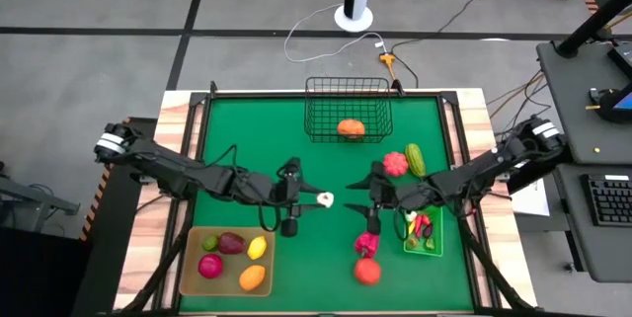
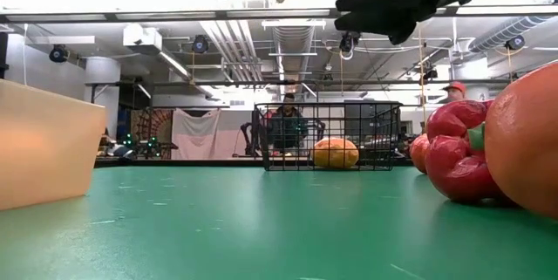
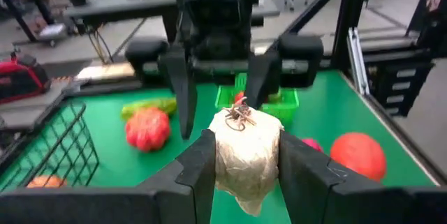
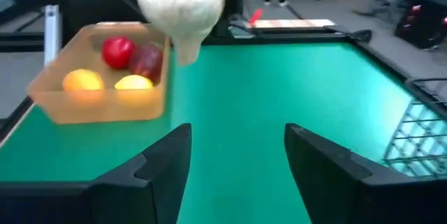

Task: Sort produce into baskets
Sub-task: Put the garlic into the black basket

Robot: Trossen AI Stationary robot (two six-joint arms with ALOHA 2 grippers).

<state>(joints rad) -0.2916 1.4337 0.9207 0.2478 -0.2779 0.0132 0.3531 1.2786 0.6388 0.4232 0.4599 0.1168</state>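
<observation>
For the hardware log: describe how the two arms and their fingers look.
Both arms are black and jointed, with pale grey collars near their bases. The left gripper has flat, angular black fingers; the right gripper has matching dark wedge-shaped fingers. Black cables run along the left arm.

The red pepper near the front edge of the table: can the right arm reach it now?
Probably yes. The right gripper hangs open and empty just behind the red pepper, with nothing between them.

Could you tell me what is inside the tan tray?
The tan tray holds five pieces: a lime, a dark red fruit, a lemon, a red apple and an orange. Nothing hides them from above.
</observation>
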